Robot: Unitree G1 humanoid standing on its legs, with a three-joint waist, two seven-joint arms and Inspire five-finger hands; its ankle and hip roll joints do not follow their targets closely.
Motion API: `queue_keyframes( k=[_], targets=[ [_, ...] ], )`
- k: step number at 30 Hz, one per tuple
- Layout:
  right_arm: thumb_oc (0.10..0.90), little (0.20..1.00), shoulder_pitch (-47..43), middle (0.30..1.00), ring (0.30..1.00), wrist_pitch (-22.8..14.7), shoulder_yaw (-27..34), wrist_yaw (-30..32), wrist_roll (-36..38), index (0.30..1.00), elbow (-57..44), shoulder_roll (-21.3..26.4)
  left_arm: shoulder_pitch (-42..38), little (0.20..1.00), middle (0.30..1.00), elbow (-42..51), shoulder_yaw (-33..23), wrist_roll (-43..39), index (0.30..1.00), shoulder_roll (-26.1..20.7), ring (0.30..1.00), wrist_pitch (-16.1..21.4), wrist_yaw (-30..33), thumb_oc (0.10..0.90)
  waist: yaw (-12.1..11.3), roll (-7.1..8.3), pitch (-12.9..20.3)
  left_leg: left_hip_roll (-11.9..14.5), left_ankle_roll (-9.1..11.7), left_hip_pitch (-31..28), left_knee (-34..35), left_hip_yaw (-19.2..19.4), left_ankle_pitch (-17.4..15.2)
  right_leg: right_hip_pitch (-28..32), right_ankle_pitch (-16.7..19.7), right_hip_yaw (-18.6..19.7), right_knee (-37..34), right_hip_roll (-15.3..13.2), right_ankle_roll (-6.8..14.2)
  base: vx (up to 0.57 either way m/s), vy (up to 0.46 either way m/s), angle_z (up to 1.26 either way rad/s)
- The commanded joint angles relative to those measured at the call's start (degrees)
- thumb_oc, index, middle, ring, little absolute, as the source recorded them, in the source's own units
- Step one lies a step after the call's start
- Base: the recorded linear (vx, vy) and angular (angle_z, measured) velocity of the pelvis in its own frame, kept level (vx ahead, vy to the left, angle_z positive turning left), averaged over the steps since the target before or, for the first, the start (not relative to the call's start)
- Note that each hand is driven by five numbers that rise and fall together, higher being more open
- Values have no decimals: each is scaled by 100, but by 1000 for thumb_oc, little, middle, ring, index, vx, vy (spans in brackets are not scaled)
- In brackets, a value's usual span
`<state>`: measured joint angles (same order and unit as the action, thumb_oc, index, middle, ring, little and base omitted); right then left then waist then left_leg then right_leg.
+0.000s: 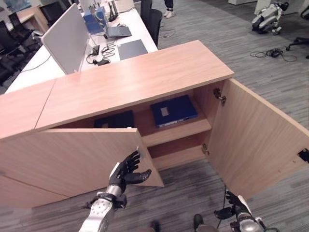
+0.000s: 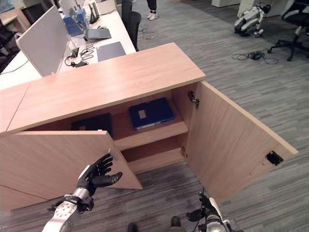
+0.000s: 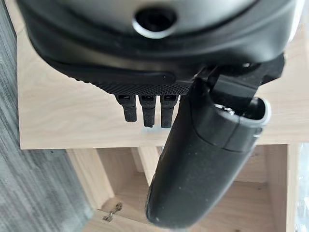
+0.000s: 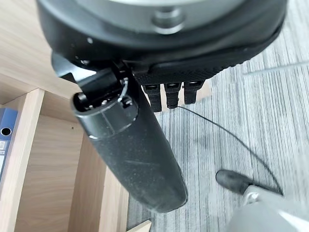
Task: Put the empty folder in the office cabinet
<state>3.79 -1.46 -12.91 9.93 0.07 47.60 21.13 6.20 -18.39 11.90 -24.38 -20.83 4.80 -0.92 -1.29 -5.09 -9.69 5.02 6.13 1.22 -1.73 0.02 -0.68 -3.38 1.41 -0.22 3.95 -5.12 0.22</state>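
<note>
Folder (image 1: 173,110): blue, lying flat on the cabinet's upper shelf (image 1: 178,130), right part.
Cabinet (image 1: 130,77): both doors open.
Left hand (image 1: 126,170): fingers spread open, at the left door's (image 1: 72,159) free edge.
Right hand (image 1: 235,205): low, near the right door (image 1: 256,140), fingers relaxed, empty.

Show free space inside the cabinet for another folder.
Upper shelf: a bare strip separates the black folder from the blue folder. Lower shelf looks bare where visible. Left door half covers the opening, left hand at its edge.
</note>
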Motion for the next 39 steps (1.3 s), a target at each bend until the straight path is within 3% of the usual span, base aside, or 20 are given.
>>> queue_keyframes(
  k=[1,2,4,5,6,7,12,19,24,25,26,27,28,29,31,33,37,39],
  targets=[
    [800,900,-371,900,900,-312,-205,-130,-252,900,-500,-23,-797,900,900,-38,-324,295,900,-222,900,623,393,800,181,142,152,60,8,-79,146,253,301,1056,-834,94,-478,-45,685,253,172,-74],
    [800,900,-368,900,900,-311,-210,-165,-238,900,-490,-37,-1230,900,900,-672,-491,326,900,-431,900,605,615,800,259,194,206,60,-14,-288,311,441,296,1054,-782,200,-487,-74,742,253,172,-70],
    [800,900,-364,900,900,-305,-202,-198,-200,900,-570,-31,-1504,900,900,-1060,-576,307,900,-609,900,577,727,800,301,230,221,73,-20,-372,379,549,294,1033,-753,254,-485,-82,778,135,133,-33],
    [800,900,-262,900,900,-348,-210,-251,-144,900,-697,-10,-2133,900,900,-1889,-682,576,900,-1091,900,508,894,800,402,283,284,83,-48,-507,491,747,269,985,-718,334,-451,-99,850,127,133,-26],
    [800,900,-265,900,900,-346,-202,-251,-144,900,-702,-19,-2164,900,900,-1921,-668,573,900,-1098,900,523,891,800,388,292,273,80,-49,-518,499,756,270,987,-722,342,-447,-101,852,159,181,-57],
    [800,900,-172,900,900,-394,-221,-298,-92,900,-795,34,-2724,900,900,-2795,-701,766,900,-1607,900,439,951,800,494,333,328,76,-70,-587,560,865,235,935,-686,366,-393,-123,922,74,97,-60],
    [800,900,-20,900,900,-400,-290,-415,0,900,-858,43,-3762,900,900,-4043,-773,420,900,-2277,900,365,937,800,645,485,374,49,-128,-704,623,1077,118,790,-637,419,-241,-188,1078,58,119,-23],
    [800,900,215,900,900,-416,-192,-514,226,900,-761,-12,-4433,900,900,-4581,-796,404,900,-3002,900,351,871,800,785,613,462,-51,-211,-889,668,1299,-63,611,-465,471,-120,-320,1301,31,120,-6],
    [800,900,209,900,900,-421,-179,-478,277,900,-685,-62,-4493,900,900,-4486,-853,296,900,-3077,900,370,936,800,754,636,405,-24,-239,-897,673,1422,-92,421,-410,317,162,-299,1350,-34,35,-23],
    [800,900,156,900,900,-428,-182,-436,278,900,-601,-104,-4406,900,900,-4352,-881,285,900,-3028,900,403,959,800,705,637,326,0,-230,-890,673,1513,-106,282,-330,-8,372,-338,1412,-88,-1,-26],
    [800,900,152,900,900,-431,-185,-434,277,900,-596,-100,-4390,900,900,-4337,-894,289,900,-3024,900,398,965,800,711,634,329,-1,-231,-885,673,1510,-105,270,-338,-11,390,-340,1413,-157,-22,-31],
    [800,900,57,900,900,-428,-167,-361,229,900,-562,-142,-4243,900,900,-4094,-877,334,900,-2896,900,444,1030,800,589,619,213,50,-212,-876,673,1667,-87,103,-107,-814,676,-589,1457,-179,-40,-55],
    [800,900,7,900,900,-416,-58,-284,144,900,-556,-199,-3625,900,900,-3185,-996,387,900,-2568,900,539,1106,800,461,570,183,90,-207,-854,673,1799,-85,88,0,-1788,885,-989,1404,-200,-68,-76],
    [800,900,-41,900,900,-404,44,-242,90,900,-508,-299,-3007,900,900,-2404,-1034,365,900,-2184,900,667,1063,800,338,571,163,120,-213,-850,673,1906,-83,97,78,-2319,962,-1210,1360,-101,-69,-72],
    [800,900,-43,900,900,-352,149,-223,27,900,-437,-372,-2010,900,900,-1393,-976,286,900,-1463,900,731,807,800,269,604,192,94,-222,-840,673,1965,-83,114,86,-2442,644,-1212,1295,37,-98,-57],
    [800,900,-94,900,900,-279,256,-178,-10,900,-347,-396,-1543,900,900,-1136,-732,422,900,-865,900,670,617,800,306,577,178,91,-167,-860,673,1937,-115,-1,254,-2249,156,-1164,1290,94,-146,-32],
    [800,900,24,900,900,-249,389,-181,-17,900,-252,-326,-1083,900,900,-1505,-450,816,900,-268,900,558,430,800,448,475,178,98,-70,-1016,673,1886,-167,5,318,-1801,-207,-1084,1269,148,-170,-30],
    [800,900,67,900,900,-248,459,-189,12,900,-221,-198,-854,900,900,-1870,-379,723,900,15,900,465,296,800,559,307,186,208,1,-1125,599,1875,-172,158,178,-1662,-334,-866,1168,126,-203,-19]
  ],
)
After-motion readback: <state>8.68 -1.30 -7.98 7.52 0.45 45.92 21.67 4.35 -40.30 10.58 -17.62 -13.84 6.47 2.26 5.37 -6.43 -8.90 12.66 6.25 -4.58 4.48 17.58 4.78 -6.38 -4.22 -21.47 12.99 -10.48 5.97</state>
